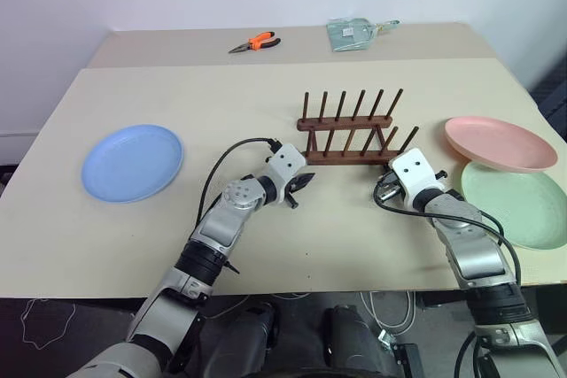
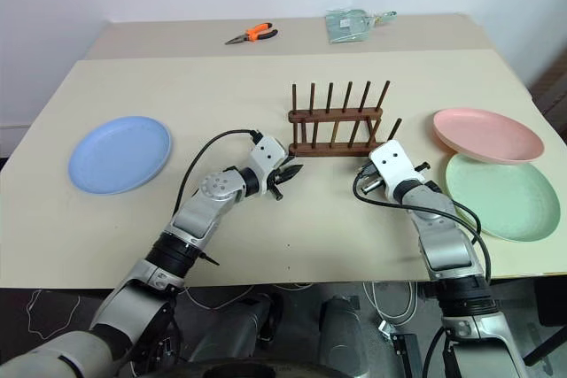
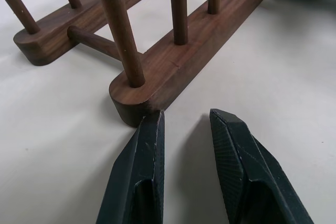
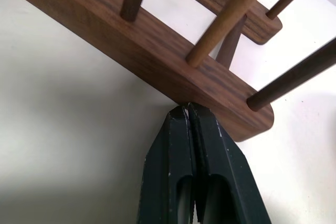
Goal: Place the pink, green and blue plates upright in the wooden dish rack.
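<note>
We press our closed right gripper (image 4: 190, 109) and slightly parted, empty left gripper (image 3: 185, 121) against the wooden dish rack (image 1: 350, 139), probably to square it.

**Dark Wood, Matt Table**

The wooden dish rack (image 3: 173, 72) shows dark brown grain with a smooth satin finish. The table (image 1: 266, 236) looks matt and beige. Blue plate (image 1: 132, 162), pink plate (image 1: 500, 142) and green plate (image 1: 518, 203) appear smooth plastic
</note>
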You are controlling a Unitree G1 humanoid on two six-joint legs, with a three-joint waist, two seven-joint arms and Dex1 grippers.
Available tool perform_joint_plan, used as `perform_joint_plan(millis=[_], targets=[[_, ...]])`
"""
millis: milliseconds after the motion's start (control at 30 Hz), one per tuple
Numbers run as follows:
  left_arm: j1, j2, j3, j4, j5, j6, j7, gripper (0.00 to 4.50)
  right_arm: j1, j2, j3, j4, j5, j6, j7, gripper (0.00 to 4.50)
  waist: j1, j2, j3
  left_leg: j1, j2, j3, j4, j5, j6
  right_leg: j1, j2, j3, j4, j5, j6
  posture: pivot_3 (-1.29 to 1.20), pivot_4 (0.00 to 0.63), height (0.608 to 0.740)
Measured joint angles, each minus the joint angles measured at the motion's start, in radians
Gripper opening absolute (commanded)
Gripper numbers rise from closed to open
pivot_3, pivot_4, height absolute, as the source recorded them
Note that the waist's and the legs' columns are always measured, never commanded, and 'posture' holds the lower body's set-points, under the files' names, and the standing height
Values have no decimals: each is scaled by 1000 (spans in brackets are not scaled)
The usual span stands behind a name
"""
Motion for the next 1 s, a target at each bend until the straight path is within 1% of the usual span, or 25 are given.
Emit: perform_joint_plan(millis=[33, 167, 200, 267, 333, 367, 433, 500, 600, 633, 700, 833, 867, 1000], targets=[[3, 1, 0, -5, 0, -1, -5, 1344, 18, -20, -8, -20, 3, -3, 19, 882, 1, 0, 0, 0, 0, 0, 0, 0, 0, 0, 0, 0, 0, 0, 0, 0, 150, 719], [40, 24, 8, -60, -15, 1, -40, 1344, 136, -147, -99, -131, 22, -20, 95, 2836, 3, 1, 0, -2, -1, 0, 0, 0, 1, -1, -1, 0, 0, 1, 1, 0, 150, 719], [54, 30, 16, -78, -28, 6, -57, 1344, 170, -198, -129, -166, 21, -27, 117, 3302, 2, 1, 0, -3, -1, 0, 0, -1, 1, -2, -1, 0, 0, 1, 2, 0, 150, 719], [84, 43, 30, -113, -62, 21, -97, 1344, 222, -306, -218, -215, 17, -36, 162, 3302, 0, 1, 0, -3, -1, 1, 0, -1, 1, -3, -1, 1, 0, 1, 2, 0, 150, 719], [90, 46, 38, -130, -86, 31, -125, 1344, 229, -369, -281, -231, 1, -45, 181, 3302, -1, 1, 0, -3, 0, 1, 0, -1, 1, -3, 0, 1, 0, 1, 2, 0, 150, 719], [90, 47, 40, -142, -95, 31, -138, 1344, 231, -399, -286, -225, -16, -61, 183, 3302, 0, 1, 0, -3, 0, 1, 0, -1, 0, -3, 0, 1, 0, 1, 2, 0, 150, 719], [89, 46, 41, -164, -114, 31, -168, 1344, 232, -454, -280, -184, -70, -108, 180, 3302, 2, 1, 0, -3, 0, 2, 1, -2, -1, -2, -1, 1, 0, 1, 2, 0, 150, 719], [88, 46, 41, -172, -123, 30, -191, 1344, 225, -509, -237, -91, -145, -164, 162, 3302, 1, 1, 0, -3, 0, 2, 1, -1, -1, -2, -1, 1, -1, 1, 2, 0, 150, 719], [87, 46, 42, -182, -135, 30, -208, 1344, 173, -540, -153, 80, -247, -240, 119, 3302, 1, 1, 0, -3, 0, 3, 0, 0, 1, -3, -1, 2, -1, 1, 2, 0, 150, 719], [87, 44, 43, -185, -139, 30, -210, 1344, 145, -540, -127, 131, -269, -264, 104, 3073, 0, 1, 0, -3, 0, 3, 0, 0, 1, -3, -1, 2, -1, 1, 2, 0, 150, 719], [89, 40, 43, -203, -145, 31, -212, 1344, 81, -541, -75, 243, -322, -313, 67, 2435, -2, 1, 0, -3, 0, 5, 0, 0, 1, -4, -1, 4, 0, 1, 2, 0, 150, 719], [102, 46, 42, -249, -154, 38, -216, 1344, 21, -541, -19, 354, -384, -381, 20, 373, 1, 1, 0, -3, 0, 5, 0, 0, 1, -4, -1, 4, 0, 1, 2, 0, 150, 719], [112, 49, 43, -258, -155, 38, -216, 1344, 20, -541, -12, 363, -393, -390, 9, 19, 1, 1, 0, -3, 0, 5, 0, 0, 1, -4, -1, 4, 0, 1, 2, 0, 150, 719], [137, 67, 43, -271, -156, 47, -209, 1344, 25, -546, -10, 344, -409, -412, 3, 19, 1, 1, 0, -3, 0, 5, 0, 0, 1, -5, -1, 5, 0, 1, 2, 0, 150, 719]])
